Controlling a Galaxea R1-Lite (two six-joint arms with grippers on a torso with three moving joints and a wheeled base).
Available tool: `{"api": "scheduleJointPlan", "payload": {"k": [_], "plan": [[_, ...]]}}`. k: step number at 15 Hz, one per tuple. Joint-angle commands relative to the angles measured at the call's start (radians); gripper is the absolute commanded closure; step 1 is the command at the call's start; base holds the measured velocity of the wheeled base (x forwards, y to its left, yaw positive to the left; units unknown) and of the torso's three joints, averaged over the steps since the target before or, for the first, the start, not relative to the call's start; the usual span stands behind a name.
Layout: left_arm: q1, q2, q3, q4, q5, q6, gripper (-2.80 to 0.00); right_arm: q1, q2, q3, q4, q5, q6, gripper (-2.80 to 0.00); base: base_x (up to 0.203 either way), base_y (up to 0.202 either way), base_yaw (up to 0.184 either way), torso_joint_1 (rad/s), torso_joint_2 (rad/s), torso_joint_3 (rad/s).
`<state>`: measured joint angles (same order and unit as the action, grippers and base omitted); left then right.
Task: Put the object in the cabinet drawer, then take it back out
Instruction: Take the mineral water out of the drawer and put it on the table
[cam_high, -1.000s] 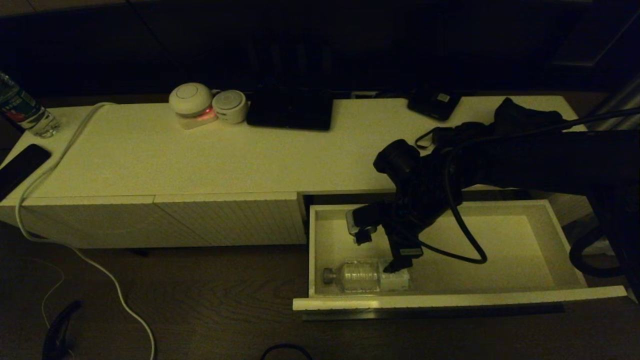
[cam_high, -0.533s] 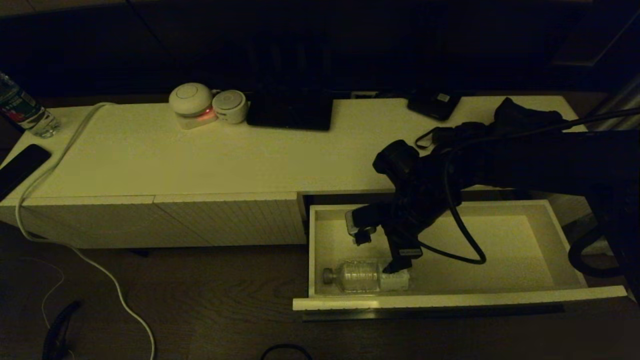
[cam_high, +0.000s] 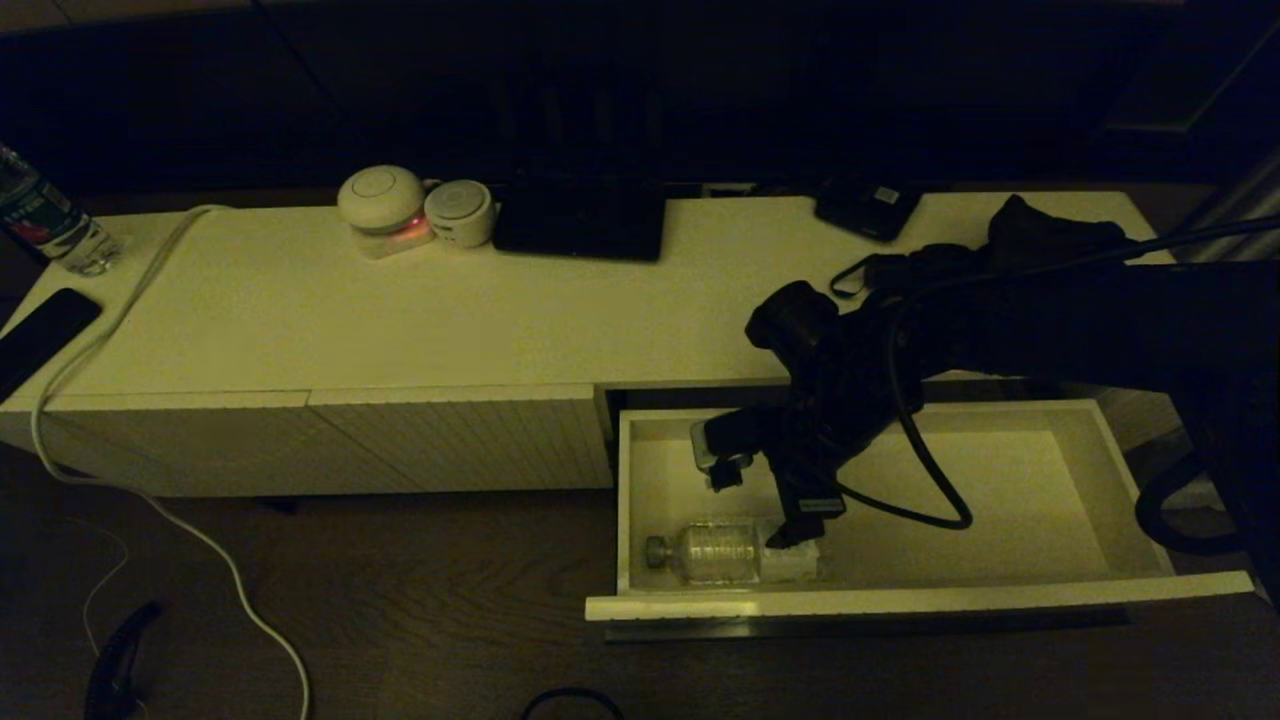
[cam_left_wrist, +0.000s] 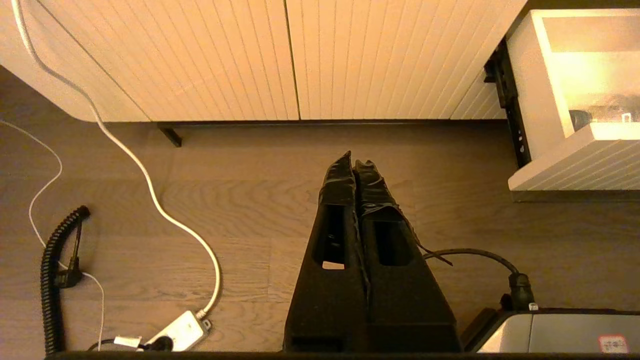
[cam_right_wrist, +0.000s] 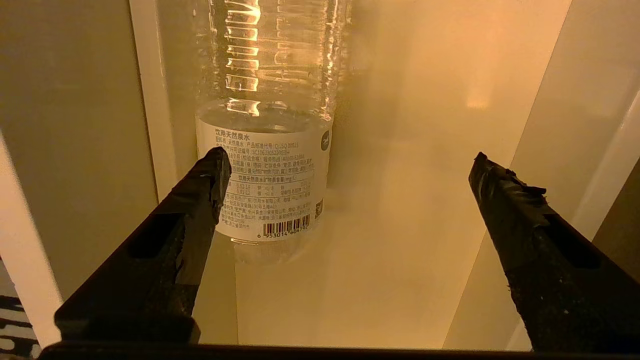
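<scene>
The cabinet drawer (cam_high: 900, 603) is pulled out at the right of the low cabinet, its ribbed front (cam_left_wrist: 575, 167) also showing in the left wrist view. A clear water bottle (cam_high: 720, 552) with a white label (cam_right_wrist: 265, 185) lies on its side in the drawer's front left corner, cap pointing left. My right gripper (cam_high: 757, 507) is open inside the drawer, just over the bottle's labelled end. One of its fingers (cam_right_wrist: 200, 200) is at the label's edge and the other stands far off, so the bottle is off-centre in the right gripper (cam_right_wrist: 350, 165). My left gripper (cam_left_wrist: 354, 161) hangs shut and empty over the wooden floor.
The cabinet top holds two round white devices (cam_high: 385, 200), a dark flat box (cam_high: 580, 225), another bottle (cam_high: 45, 220), a phone (cam_high: 40, 335) and dark gear (cam_high: 1050, 235) at the right. A white cable (cam_high: 120, 320) runs down onto the floor (cam_left_wrist: 200, 240).
</scene>
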<state>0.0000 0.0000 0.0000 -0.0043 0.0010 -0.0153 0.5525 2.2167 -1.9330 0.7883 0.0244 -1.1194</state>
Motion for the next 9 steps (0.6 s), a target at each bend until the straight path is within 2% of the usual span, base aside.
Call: {"api": "scheduleJointPlan", "payload": {"k": [1, 9], "plan": [[0.0, -0.002, 0.002, 0.0, 0.001, 0.0, 0.0, 0.004, 0.005, 0.0, 0.001, 0.014, -0.007, -2.8, 0.0, 0.0, 0.0, 0.0, 0.0, 0.0], [0.0, -0.002, 0.002, 0.0, 0.001, 0.0, 0.0, 0.012, 0.015, 0.0, 0.005, 0.026, 0.003, -2.8, 0.0, 0.0, 0.0, 0.0, 0.0, 0.0]]}}
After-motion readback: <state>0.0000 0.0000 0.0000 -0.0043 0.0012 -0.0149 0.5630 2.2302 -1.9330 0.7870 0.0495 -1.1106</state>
